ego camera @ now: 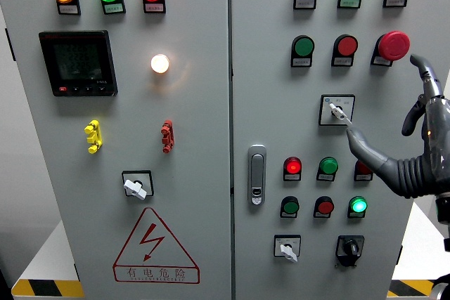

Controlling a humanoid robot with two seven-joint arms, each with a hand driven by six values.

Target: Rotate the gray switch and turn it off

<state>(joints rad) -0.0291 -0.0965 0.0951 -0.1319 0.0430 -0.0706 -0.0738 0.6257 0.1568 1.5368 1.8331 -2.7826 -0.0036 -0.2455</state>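
A gray rotary switch (337, 111) sits on a square plate at mid-height on the right cabinet door (267, 68), its lever pointing down to the right. My right hand (383, 98) comes in from the right edge with its fingers spread and nothing held. The thumb tip (351, 133) lies just below and right of the switch lever, close to it, and I cannot tell whether it touches. The other fingers (424, 68) rise near the red mushroom button (394, 45). My left arm does not show.
Two similar gray switches sit at the lower left door (136, 186) and the lower right door (287, 249), beside a black selector (349, 247). Round lamps and buttons surround the switch. A door handle (257, 174) and a meter (77, 63) lie to the left.
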